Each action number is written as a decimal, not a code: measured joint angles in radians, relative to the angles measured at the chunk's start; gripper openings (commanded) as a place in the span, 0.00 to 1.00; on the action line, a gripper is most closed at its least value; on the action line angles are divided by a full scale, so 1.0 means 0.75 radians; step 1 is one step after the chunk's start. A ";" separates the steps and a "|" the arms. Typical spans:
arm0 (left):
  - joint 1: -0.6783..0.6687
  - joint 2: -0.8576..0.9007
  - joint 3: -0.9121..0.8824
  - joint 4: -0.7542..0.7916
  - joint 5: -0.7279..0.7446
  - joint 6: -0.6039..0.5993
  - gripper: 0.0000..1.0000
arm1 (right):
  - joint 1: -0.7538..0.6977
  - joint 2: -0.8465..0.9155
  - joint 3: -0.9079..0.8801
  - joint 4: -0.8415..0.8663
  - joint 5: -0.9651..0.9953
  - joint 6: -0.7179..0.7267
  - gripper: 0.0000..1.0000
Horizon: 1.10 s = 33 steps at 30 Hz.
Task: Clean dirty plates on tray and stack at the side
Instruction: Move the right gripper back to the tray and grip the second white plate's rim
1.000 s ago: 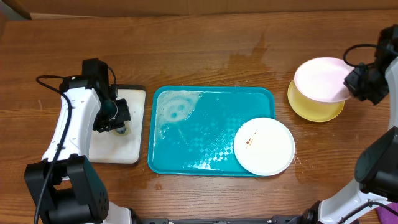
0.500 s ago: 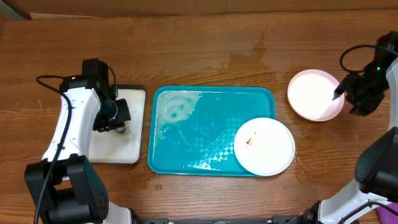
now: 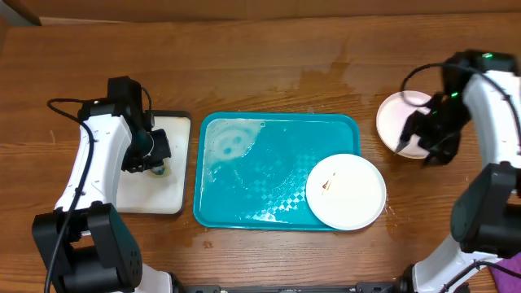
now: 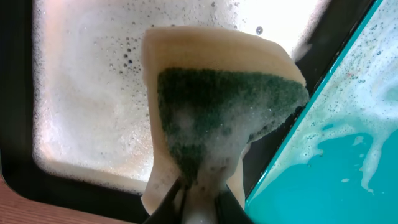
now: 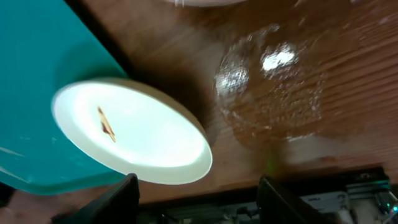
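A white plate (image 3: 346, 191) with a small orange-brown smear lies in the near right corner of the teal tray (image 3: 269, 175). The right wrist view shows the same plate (image 5: 130, 130) overhanging the tray (image 5: 37, 81). A pale pink plate (image 3: 396, 114) rests on a yellow one right of the tray, partly covered by my right arm. My right gripper (image 3: 413, 140) hovers over that plate's near edge, and in its wrist view it (image 5: 199, 199) is open and empty. My left gripper (image 4: 202, 202) is shut on a soapy yellow-and-green sponge (image 4: 217, 118).
The sponge hangs over a small white tray with a black rim (image 3: 155, 195), full of foam, left of the teal tray. Soap suds (image 3: 232, 142) cover the teal tray's far left part. A wet patch (image 5: 273, 93) shines on the wood.
My right gripper set the pale pink plate down on the yellow one at the side, opened, and swung left and nearer. The left arm has not moved.
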 measured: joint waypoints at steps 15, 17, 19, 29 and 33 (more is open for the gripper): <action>0.000 0.000 -0.002 0.004 0.000 -0.002 0.12 | 0.061 -0.237 -0.712 0.473 -0.030 0.120 0.35; 0.000 0.000 -0.002 0.004 0.000 -0.002 0.12 | 0.061 -0.238 -0.739 0.504 -0.053 0.129 0.33; 0.000 0.000 -0.002 0.004 -0.001 -0.002 0.12 | 0.061 -0.238 -0.750 0.513 -0.069 0.136 0.28; 0.000 0.000 -0.002 0.004 0.000 -0.002 0.13 | 0.061 -0.238 -0.750 0.544 -0.096 0.149 0.13; 0.000 0.000 -0.002 0.004 0.000 -0.003 0.13 | 0.068 -0.238 -0.750 0.565 -0.096 0.159 0.08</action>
